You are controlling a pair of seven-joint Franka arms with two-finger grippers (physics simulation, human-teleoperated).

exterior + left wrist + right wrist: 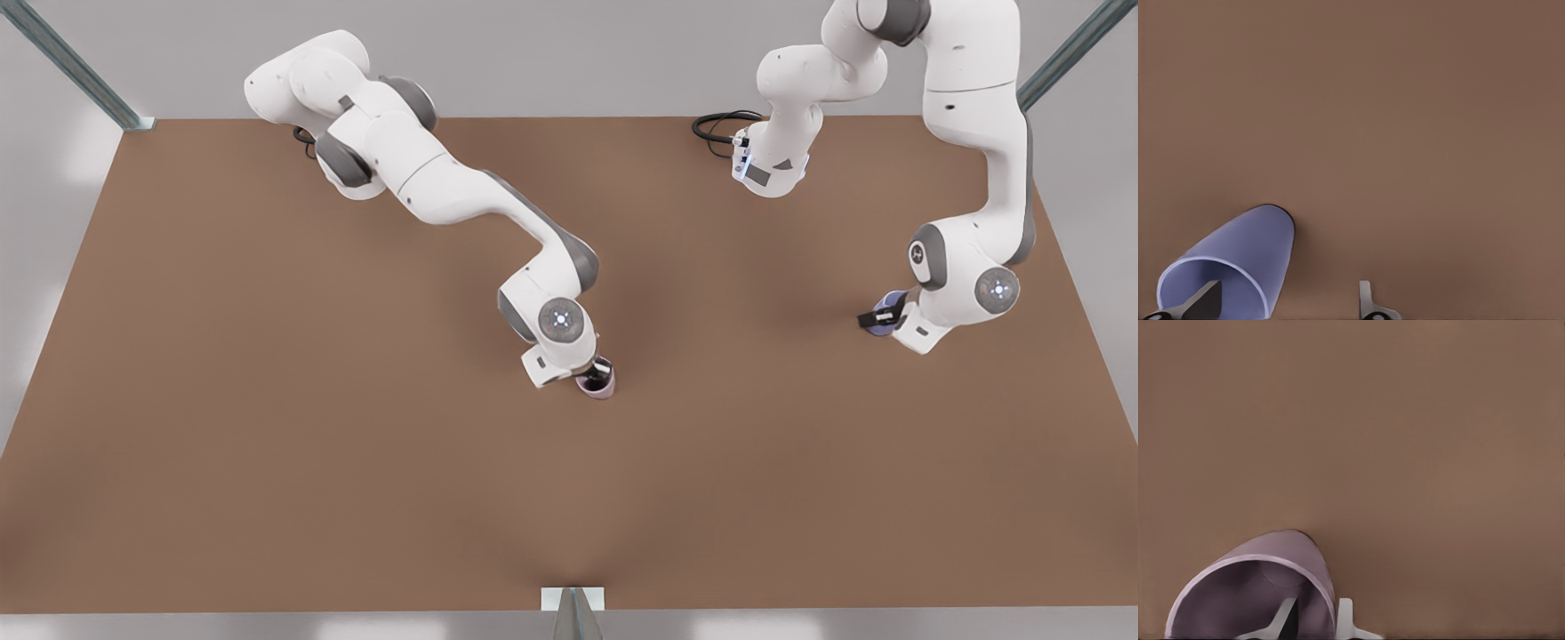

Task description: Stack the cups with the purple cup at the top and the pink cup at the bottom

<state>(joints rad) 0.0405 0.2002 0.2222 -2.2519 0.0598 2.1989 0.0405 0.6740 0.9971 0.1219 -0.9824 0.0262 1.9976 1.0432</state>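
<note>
The purple cup (892,308) stands on the table at the front view's right, seen close in the left wrist view as the purple cup (1245,257). My left gripper (882,316) is open and straddles its rim, one finger (1201,300) inside and the other outside, far from the wall. The pink cup (597,384) stands near the table's middle. My right gripper (597,369) is down over it, open around the wall of the pink cup (1265,583), one finger (1281,617) inside and one outside.
The brown table (267,400) stretches wide around both cups. A black cable (716,129) loops at the far edge by the arm's base. Metal frame posts stand at the far corners.
</note>
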